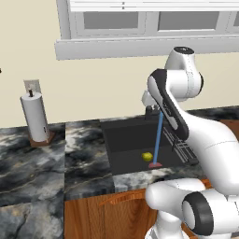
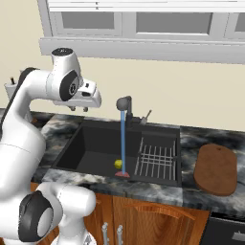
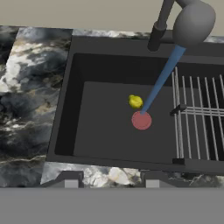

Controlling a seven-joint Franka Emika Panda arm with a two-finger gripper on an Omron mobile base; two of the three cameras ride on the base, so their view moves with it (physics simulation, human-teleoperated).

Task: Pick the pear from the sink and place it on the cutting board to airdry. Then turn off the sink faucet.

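The pear (image 3: 135, 101) lies on the floor of the sink (image 3: 65, 109), just beside the pinkish-red drain spot (image 3: 141, 120) where the thin blue stream (image 3: 159, 82) from the faucet (image 3: 192, 19) lands, left of the wire rack (image 3: 199, 118). The tool (image 2: 79, 109) hangs above the sink's left rim with nothing between its spread fingertips (image 3: 71, 179). The cutting board (image 2: 216, 169) lies on the tabletop (image 2: 191, 139) right of the sink, well apart from the pear.

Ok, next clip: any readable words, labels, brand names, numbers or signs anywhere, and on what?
None to read: no text on the white paper-towel roll, the reddish-brown wooden cutting board, the dark grey arched faucet, the near-black sink basin or the small yellow-green pear.
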